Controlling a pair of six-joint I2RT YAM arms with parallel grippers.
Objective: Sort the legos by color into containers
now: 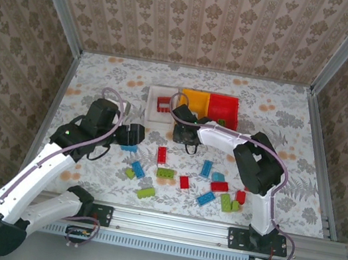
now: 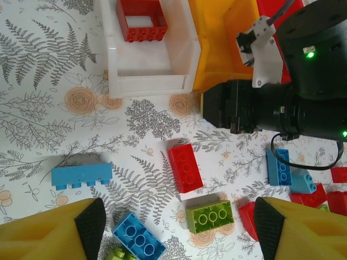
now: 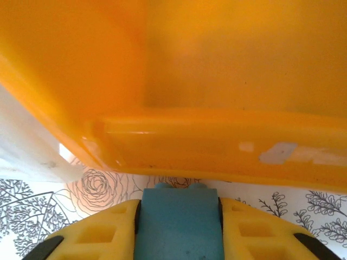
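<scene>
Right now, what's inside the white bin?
One red lego, an open window-like frame, lies on the floor of the white bin. Bare white floor shows through its opening and around it. Anything beneath the frame's own walls is covered.

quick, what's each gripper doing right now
Left gripper: open, holding nothing.
Right gripper: closed on a blue brick.

The left gripper (image 2: 179, 225) hangs with jaws wide apart; the right gripper (image 3: 179, 241), arm folded leftward, is clamped on a blue brick (image 3: 178, 214).
</scene>
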